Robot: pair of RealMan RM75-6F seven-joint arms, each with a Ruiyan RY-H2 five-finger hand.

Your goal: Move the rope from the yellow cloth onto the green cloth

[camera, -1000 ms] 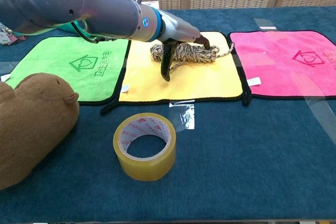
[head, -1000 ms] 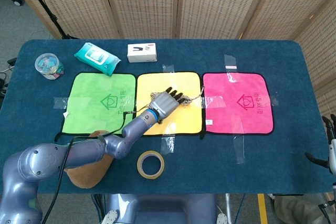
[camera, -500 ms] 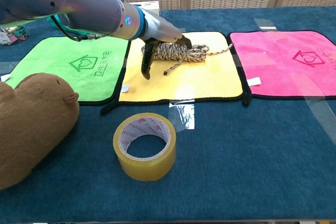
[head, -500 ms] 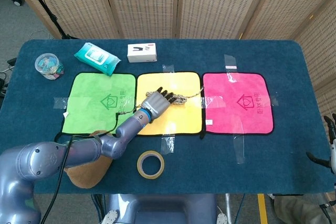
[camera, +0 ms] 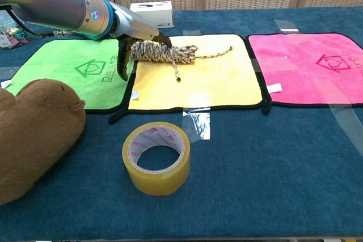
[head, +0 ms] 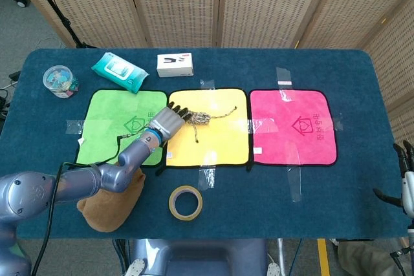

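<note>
The rope (head: 198,118) (camera: 165,53) is a speckled coiled bundle over the left part of the yellow cloth (head: 220,141) (camera: 211,84). One loose end trails right across that cloth and another hangs toward the front. My left hand (head: 165,121) (camera: 129,47) grips the bundle's left end, right over the seam between the yellow cloth and the green cloth (head: 108,135) (camera: 65,73). My right hand (head: 407,181) shows only in part at the right edge of the head view, raised above the table's height; how its fingers stand is unclear.
A tape roll (head: 185,202) (camera: 157,157) lies in front of the yellow cloth. A brown plush toy (head: 108,202) (camera: 33,134) sits at the front left. The pink cloth (head: 294,126) lies to the right. A white box (head: 175,64), a wipes pack (head: 119,72) and a small tub (head: 58,81) stand behind.
My left hand has dragged the rope bundle leftward across the yellow cloth, from its middle to its left edge next to the green cloth.
</note>
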